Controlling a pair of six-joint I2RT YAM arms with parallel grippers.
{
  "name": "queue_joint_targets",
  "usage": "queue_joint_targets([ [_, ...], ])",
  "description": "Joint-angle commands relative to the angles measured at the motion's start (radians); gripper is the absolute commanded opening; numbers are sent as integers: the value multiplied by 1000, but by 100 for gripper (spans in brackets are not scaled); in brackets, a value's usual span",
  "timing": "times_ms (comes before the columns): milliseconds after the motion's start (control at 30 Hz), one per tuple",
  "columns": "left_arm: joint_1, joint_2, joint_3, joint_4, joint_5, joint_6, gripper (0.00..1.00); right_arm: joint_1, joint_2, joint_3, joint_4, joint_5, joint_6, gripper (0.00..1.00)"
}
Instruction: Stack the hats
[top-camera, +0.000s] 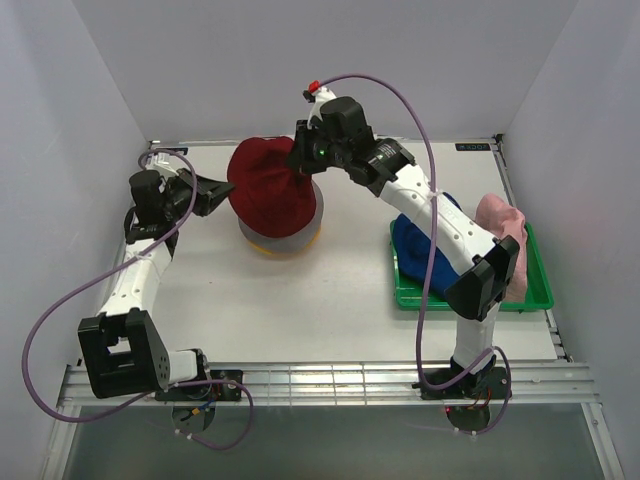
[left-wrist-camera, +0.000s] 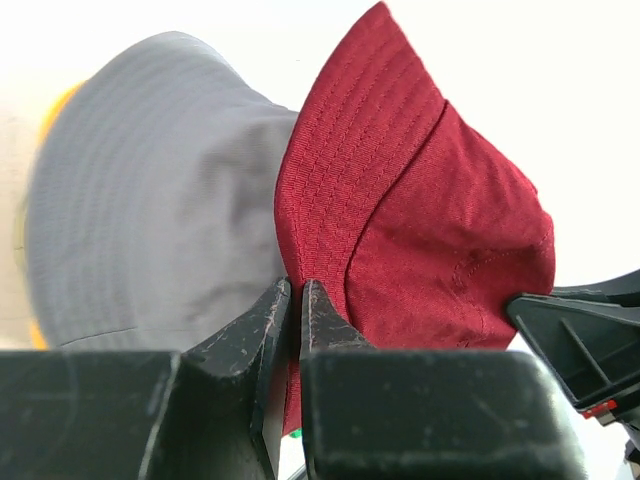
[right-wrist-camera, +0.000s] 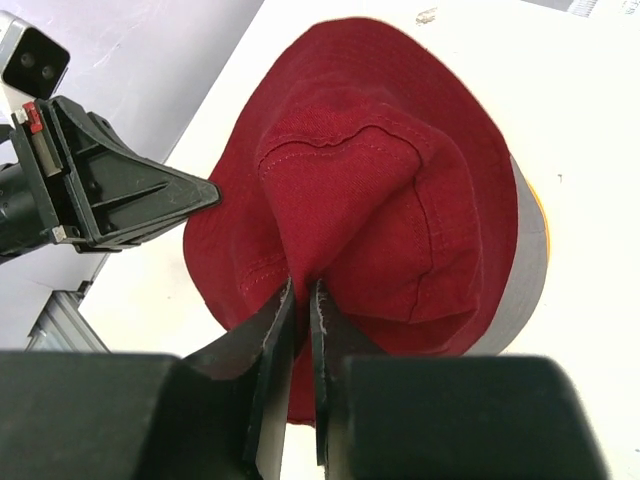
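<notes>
Broadly, the white tabletop (top-camera: 300, 310) carries a green plastic tray (top-camera: 470, 298) at its right side, holding a royal blue fabric bucket hat (top-camera: 412, 240) and a pink fabric bucket hat (top-camera: 500, 225). At the centre a dark red fabric bucket hat (top-camera: 265, 190) tops a grey fabric bucket hat (left-wrist-camera: 150, 200), with a yellow fabric bucket hat (top-camera: 280, 249) lowest. The left claw (left-wrist-camera: 297, 300) is clamped on the red brim; the right claw (right-wrist-camera: 302, 300) pinches a fold of its crown.

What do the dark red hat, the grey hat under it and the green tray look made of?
The dark red hat: woven cotton-like cloth, matte; stitched rows and soft folds show. The grey hat: similar matte cloth, probably; ringed brim stitching. The green tray: likely plastic, smooth with raised rim.
</notes>
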Motion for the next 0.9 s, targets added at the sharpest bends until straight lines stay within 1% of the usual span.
queue_joint_targets([
  [0, 33, -29, -30, 7, -7, 34, 0, 2, 7, 29, 75, 10, -26, 16],
  [100, 47, -21, -47, 19, -4, 41, 0, 7, 16, 24, 83, 2, -27, 18],
  [267, 61, -1, -75, 45, 2, 57, 0, 10, 21, 17, 89, -4, -32, 19],
  [400, 64, 23, -93, 56, 2, 75, 0, 10, 10, -8, 92, 6, -39, 24],
  [533, 69, 37, -119, 77, 8, 78, 0, 5, -17, -26, 94, 17, -52, 34],
  [633, 69, 52, -127, 79, 5, 86, 0, -13, -34, -40, 94, -18, -47, 41],
  [733, 70, 63, -134, 85, 4, 91, 0, -36, -62, -65, 97, -53, -39, 45],
  [800, 70, 74, -142, 90, 4, 94, 0, -62, -83, -112, 119, -81, -32, 47],
  [867, 72, 81, -147, 94, 5, 92, 0, -82, -123, -179, 144, -127, -10, 52],
])
